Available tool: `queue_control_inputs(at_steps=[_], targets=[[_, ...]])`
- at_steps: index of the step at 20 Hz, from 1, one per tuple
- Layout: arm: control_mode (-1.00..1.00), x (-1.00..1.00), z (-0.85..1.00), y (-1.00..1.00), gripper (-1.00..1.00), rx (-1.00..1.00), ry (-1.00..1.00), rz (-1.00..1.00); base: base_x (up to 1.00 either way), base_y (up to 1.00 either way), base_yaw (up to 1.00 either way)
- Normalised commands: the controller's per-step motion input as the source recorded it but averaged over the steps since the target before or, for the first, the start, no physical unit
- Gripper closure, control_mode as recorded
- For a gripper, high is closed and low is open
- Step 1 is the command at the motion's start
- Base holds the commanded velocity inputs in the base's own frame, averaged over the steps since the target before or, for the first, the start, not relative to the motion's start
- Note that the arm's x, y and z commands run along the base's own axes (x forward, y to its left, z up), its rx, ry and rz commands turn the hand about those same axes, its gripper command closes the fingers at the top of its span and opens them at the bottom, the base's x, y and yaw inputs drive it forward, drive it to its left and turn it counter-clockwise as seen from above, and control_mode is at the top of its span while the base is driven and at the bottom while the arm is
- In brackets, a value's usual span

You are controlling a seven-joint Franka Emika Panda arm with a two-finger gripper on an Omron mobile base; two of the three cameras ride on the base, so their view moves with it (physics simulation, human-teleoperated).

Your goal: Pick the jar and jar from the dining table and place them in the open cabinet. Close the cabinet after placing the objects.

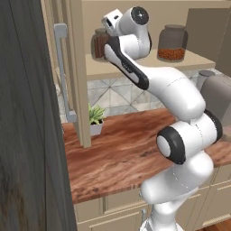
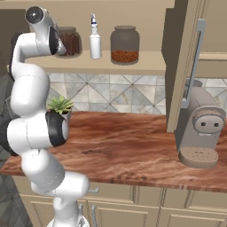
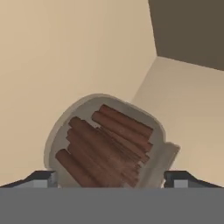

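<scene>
The jar of brown sticks [image 3: 105, 144] stands on the shelf of the open cabinet [image 1: 149, 65], at the shelf's left end [image 2: 71, 42]. My gripper [image 3: 111, 179] is open, its two fingertips [image 3: 43, 178] spread wide on either side of this jar. In the left base view the hand hides part of the stick jar [image 1: 98, 45]. The second jar, with reddish-brown grains [image 1: 171, 43] [image 2: 124, 44], stands further right on the same shelf. Both cabinet doors [image 1: 76, 67] [image 2: 181, 66] hang open. The dining table is out of view.
A white spray bottle [image 2: 95, 42] stands between the two jars. Below the cabinet runs a wood-grain counter [image 2: 133, 146] with a small potted plant [image 1: 95, 118] and a coffee machine [image 2: 199, 128]. A dark tall panel [image 1: 27, 135] is close on the left.
</scene>
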Motion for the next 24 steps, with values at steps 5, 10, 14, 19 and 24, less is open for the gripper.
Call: queue_control_inputs(at_steps=[5,10,14,19,24], targets=[[-1.0,-0.07,0.21,0.02,-1.0,-0.17,-0.2,0.06,0.0,0.0,0.0],[-1.0,-0.27,0.07,0.13,-1.0,-0.14,-0.17,0.08,0.0,0.0,0.0],[-1.0,-0.44,0.0,0.16,-1.0,-0.05,-0.11,0.06,0.0,0.0,0.0],[-1.0,-0.46,0.16,0.0,-1.0,-0.01,-0.12,0.02,0.0,0.0,0.0],[-1.0,-0.56,0.1,0.0,-1.0,0.0,-0.1,0.02,0.0,0.0,0.0]])
